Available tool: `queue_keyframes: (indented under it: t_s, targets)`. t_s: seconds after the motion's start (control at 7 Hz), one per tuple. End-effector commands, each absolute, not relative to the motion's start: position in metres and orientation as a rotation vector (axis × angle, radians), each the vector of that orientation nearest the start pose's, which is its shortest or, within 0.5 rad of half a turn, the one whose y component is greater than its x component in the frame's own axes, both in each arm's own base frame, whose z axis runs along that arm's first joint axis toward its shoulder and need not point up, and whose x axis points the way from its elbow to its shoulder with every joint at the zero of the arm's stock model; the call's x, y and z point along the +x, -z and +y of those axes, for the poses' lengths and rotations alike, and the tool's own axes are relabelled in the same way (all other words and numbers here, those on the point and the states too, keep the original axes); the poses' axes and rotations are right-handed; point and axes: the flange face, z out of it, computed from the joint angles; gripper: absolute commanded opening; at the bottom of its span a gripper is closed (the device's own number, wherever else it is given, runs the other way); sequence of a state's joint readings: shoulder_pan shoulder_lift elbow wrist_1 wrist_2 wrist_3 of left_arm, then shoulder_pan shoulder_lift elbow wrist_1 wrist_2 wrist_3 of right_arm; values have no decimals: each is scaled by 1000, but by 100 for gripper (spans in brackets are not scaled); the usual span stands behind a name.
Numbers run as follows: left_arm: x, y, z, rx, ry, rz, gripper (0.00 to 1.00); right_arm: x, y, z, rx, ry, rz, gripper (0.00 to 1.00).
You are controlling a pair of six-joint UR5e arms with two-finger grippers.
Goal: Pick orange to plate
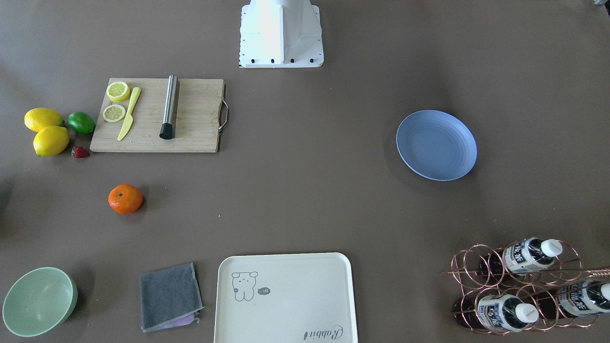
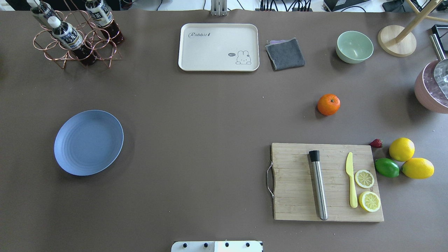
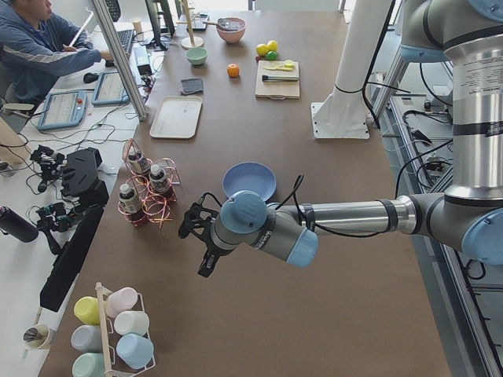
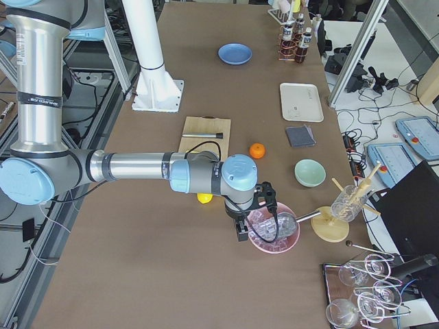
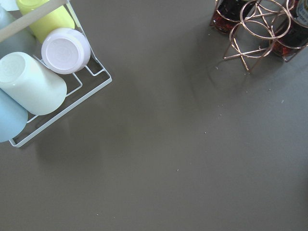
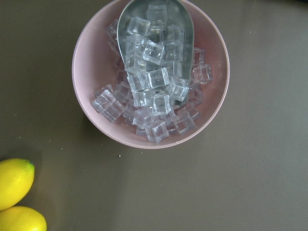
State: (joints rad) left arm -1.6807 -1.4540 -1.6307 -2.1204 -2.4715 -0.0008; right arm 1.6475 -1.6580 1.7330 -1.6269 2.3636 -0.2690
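The orange (image 2: 328, 104) lies alone on the brown table, between the cutting board and the green bowl, and also shows as the orange (image 1: 125, 198). Far across the table rests the bare blue-grey plate (image 2: 88, 142), the same plate (image 1: 436, 145). My left gripper (image 3: 206, 265) hangs over the table's left end, past the plate (image 3: 249, 181) and beside the bottle rack. My right gripper (image 4: 244, 232) hovers over a pink bowl of ice, short of the orange (image 4: 257, 151). Both grippers' fingers are open.
A cutting board (image 2: 327, 182) carries a steel rod, a yellow knife and lemon slices. Two lemons (image 2: 401, 149), a lime (image 2: 386, 167) and a strawberry lie beside it. A cream tray (image 2: 218, 47), grey cloth (image 2: 285, 53), green bowl (image 2: 354, 46), bottle rack (image 2: 75, 35) and pink ice bowl (image 6: 150, 72) line the edges.
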Motion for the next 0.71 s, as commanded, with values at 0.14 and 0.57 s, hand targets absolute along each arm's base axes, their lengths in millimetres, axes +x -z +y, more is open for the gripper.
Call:
queue_keyframes:
  t_s: [0.14, 0.57]
  targets:
    - [-31, -567, -504, 511, -191, 926, 99, 83, -599, -463, 234, 85, -787, 100]
    - [78, -571, -503, 384, -135, 947, 99, -16, -581, -478, 210, -29, -802, 100]
